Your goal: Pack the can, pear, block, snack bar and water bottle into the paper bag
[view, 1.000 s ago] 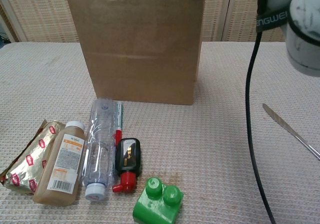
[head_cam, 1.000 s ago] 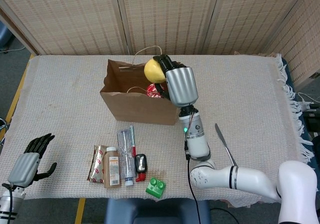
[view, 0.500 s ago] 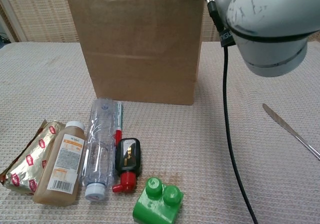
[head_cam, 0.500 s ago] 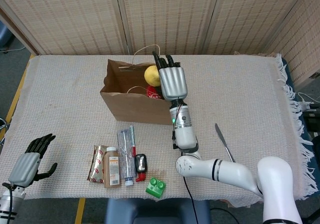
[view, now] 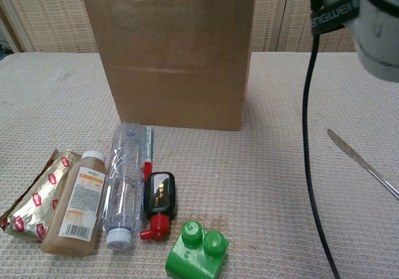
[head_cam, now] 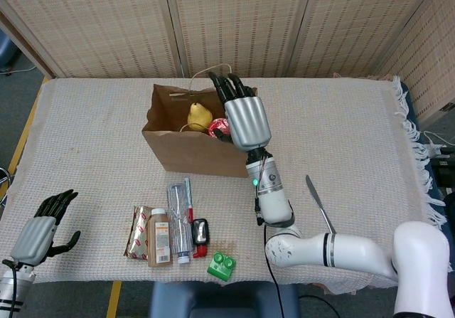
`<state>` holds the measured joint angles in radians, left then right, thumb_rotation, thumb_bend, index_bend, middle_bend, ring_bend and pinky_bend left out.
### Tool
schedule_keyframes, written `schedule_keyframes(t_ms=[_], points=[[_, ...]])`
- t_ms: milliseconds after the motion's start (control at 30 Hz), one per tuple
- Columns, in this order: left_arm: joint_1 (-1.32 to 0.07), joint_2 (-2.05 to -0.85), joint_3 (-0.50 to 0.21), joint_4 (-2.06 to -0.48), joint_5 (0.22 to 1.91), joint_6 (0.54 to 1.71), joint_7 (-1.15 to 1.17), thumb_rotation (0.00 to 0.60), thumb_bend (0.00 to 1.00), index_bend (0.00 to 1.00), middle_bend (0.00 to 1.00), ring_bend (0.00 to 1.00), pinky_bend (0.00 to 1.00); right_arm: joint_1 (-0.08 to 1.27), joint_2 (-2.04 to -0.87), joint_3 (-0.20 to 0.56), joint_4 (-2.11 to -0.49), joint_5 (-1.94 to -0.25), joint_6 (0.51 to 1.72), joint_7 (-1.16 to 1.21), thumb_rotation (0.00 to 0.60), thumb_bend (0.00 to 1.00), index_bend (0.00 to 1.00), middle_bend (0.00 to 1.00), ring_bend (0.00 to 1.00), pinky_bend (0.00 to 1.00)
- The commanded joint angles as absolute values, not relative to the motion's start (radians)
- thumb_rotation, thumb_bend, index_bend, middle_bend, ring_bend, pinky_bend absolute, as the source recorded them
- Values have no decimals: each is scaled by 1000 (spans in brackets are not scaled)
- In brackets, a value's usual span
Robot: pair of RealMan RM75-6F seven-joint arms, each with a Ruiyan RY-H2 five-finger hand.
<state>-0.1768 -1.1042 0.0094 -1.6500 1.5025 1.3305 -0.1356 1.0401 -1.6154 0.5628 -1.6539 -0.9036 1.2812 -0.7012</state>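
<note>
Yellow pear point(head_cam: 197, 114), brown paper bag point(head_cam: 186, 149)

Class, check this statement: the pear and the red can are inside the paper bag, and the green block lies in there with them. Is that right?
Not quite. The pear and can are in the bag, but the block lies on the table, near its front edge. The head view shows it.
</note>
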Motion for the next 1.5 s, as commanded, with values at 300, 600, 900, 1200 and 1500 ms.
schedule_keyframes(t_ms=[300,600,900,1200,1500], points=[[-179,-1122,5,-1647,1487,1324,-78,600,372,0,0,0,49,790,-1137,330,-2112,-1194,1052,-395,600,27,97,158,98,311],[-180,-1130,-2,-1641,1469,1322,-61,600,372,0,0,0,49,806,-1012,162,-2083,-1433,774,-261,600,1,34,157,70,277],[-181,-1131,0,-1637,1474,1319,-62,600,372,0,0,0,49,866,-1165,43,-2018,-1580,633,-260,600,0,0,138,43,243],[-182,-1123,4,-1641,1482,1317,-79,600,372,0,0,0,49,924,-1346,18,-1951,-1558,550,-313,600,0,1,138,43,239],[-182,-1118,7,-1644,1492,1319,-97,600,372,0,0,0,49,949,-1416,4,-1901,-1431,522,-429,600,0,19,138,43,234]])
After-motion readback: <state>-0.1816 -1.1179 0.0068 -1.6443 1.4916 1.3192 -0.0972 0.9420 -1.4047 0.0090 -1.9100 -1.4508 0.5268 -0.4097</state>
